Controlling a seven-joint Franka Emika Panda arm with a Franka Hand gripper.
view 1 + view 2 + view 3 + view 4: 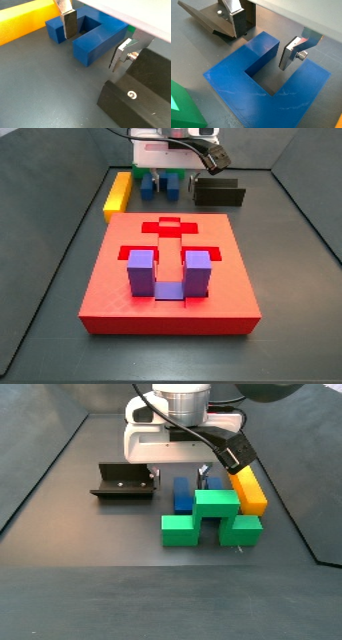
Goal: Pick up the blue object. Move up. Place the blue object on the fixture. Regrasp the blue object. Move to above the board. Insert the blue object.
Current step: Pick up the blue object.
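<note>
Blue object: rigid U-shaped block lying flat on the table, one prong between the fingers, the other prong outside them. It looks stiff, light and smooth-faced, so a firm pinch across the straddled prong's flat sides seems best. Gripper: fingers spread, neither pad visibly touching the prong. Fixture stands just beside one finger; yellow bar lies beyond the other.

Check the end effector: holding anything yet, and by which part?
Nothing held. The end effector is open, fingers straddling one prong of the blue object, which lies on the floor beside the fixture.
</note>
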